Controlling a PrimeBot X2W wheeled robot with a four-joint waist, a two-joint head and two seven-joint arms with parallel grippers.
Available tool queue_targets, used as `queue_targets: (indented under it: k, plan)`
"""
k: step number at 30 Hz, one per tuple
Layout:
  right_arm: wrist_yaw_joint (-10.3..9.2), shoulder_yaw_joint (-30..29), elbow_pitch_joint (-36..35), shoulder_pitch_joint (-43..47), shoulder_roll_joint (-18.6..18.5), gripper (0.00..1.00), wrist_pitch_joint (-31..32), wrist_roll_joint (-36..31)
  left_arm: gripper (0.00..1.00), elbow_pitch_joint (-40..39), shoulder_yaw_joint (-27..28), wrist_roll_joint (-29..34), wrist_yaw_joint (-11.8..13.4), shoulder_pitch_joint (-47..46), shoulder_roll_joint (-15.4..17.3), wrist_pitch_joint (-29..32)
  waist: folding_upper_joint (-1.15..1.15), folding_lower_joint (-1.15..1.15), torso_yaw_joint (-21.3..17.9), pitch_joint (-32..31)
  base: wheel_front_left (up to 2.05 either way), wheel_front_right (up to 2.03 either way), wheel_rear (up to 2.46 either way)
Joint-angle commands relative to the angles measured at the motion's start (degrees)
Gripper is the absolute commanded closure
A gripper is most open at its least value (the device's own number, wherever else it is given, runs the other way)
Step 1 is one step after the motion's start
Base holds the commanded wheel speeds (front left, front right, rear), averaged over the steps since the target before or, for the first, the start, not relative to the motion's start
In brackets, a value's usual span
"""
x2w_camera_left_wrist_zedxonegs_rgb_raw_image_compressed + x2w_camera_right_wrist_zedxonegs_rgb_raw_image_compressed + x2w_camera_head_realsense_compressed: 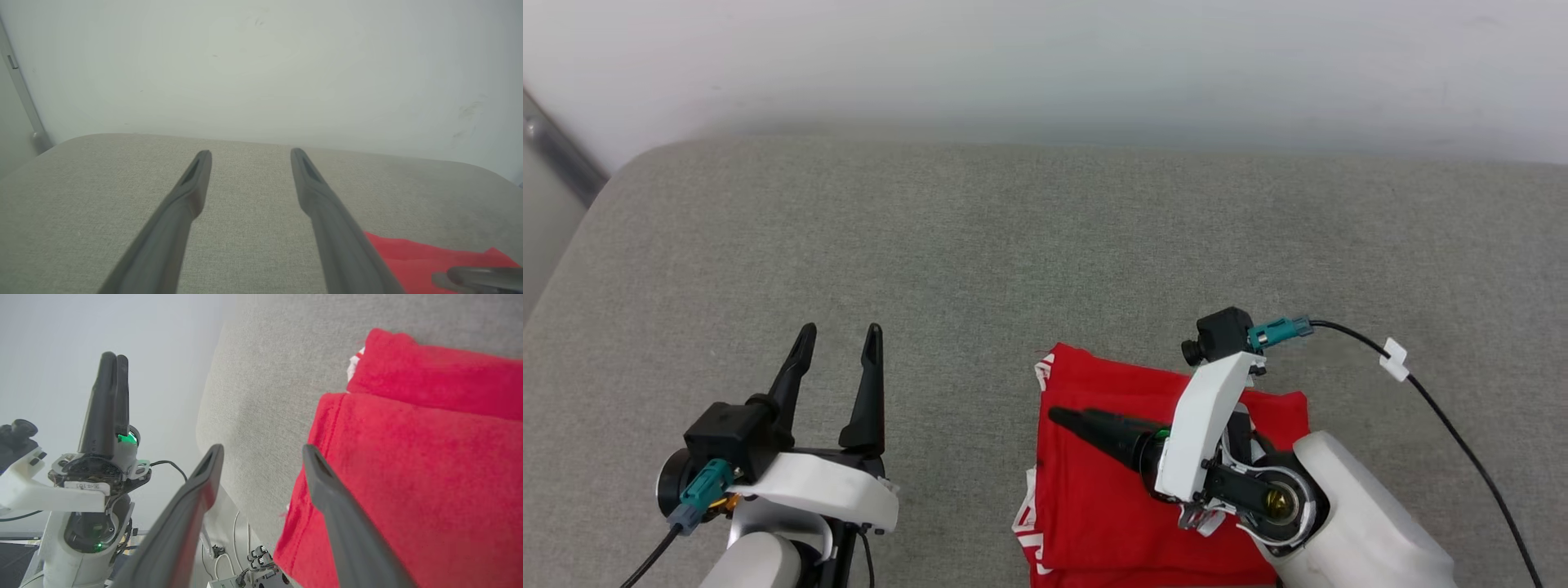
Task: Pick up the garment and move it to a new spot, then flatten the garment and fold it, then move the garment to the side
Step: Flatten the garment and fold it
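1. Looking at the near edge: the garment (1094,514) lies folded into a compact red rectangle on the grey cushion (1013,245), right of centre.
2. Right gripper (1066,420) lies over it, fingers spread, gripping nothing.
3. Left gripper (841,335) hangs spread and empty, well apart.
4. Folding looks done; I'd guess only the move aside is left.

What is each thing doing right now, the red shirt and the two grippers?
Garment: folded, lying on the grey surface, not held.
Left gripper: open, empty, above bare grey surface.
Right gripper: open, empty, turned sideways over the garment.
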Motion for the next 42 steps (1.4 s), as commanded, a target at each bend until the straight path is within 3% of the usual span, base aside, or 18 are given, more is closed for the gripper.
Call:
queue_targets:
  k: [1,6,9,16,21,23,27,42]
  plan:
    - [0.0,0.51,-0.92,-0.93,-0.79,0.0,-0.88,-1.0,0.0,0.23,0.08,0.09,-0.12,-0.06,-0.1,-0.16,0.0,0.0,-0.34,-0.35,0.0,0.0,0.0]
    - [0.0,3.49,-5.76,-0.97,-6.2,0.0,-10.32,-11.39,0.0,0.82,0.68,0.08,-0.19,0.84,-0.14,-0.3,0.0,0.0,-1.55,-1.71,0.0,0.0,0.0]
    - [-0.01,1.37,-5.9,0.99,-10.19,0.0,-17.47,-20.46,0.0,1.09,1.4,-0.13,0.17,1.83,-0.06,-0.39,0.0,0.0,-2.84,-2.84,0.0,0.0,0.0]
    - [-0.01,-11.59,-6.22,7.1,-13.73,0.0,-29.45,-37.57,0.0,1.51,3.05,-0.27,0.67,3.68,-0.03,-0.47,0.0,0.0,-4.88,-4.53,0.0,0.0,0.0]
    - [-0.01,-21.35,-10.84,13.26,-12.77,0.0,-35.14,-46.29,0.0,2.31,3.99,0.44,0.81,5.5,0.4,-0.53,0.0,0.0,-6.04,-6.03,0.0,0.0,0.0]
    - [-0.01,-26.84,-15.89,18.47,-11.12,0.0,-35.85,-49.89,0.0,2.32,4.44,0.88,0.93,7.34,0.45,-0.55,0.0,0.0,-6.54,-7.21,0.0,0.0,0.0]
    - [-0.01,-29.19,-21.51,23.75,-9.49,0.0,-34.82,-52.4,0.0,1.96,4.88,0.88,0.74,9.09,0.2,-0.56,0.0,0.0,-6.79,-7.91,0.0,0.0,0.0]
    - [-0.01,-30.89,-29.6,29.07,-5.16,0.0,-30.62,-53.07,0.0,1.45,6.74,1.09,0.43,9.91,-0.85,-0.56,0.0,0.0,-7.78,-7.54,0.0,0.0,0.0]
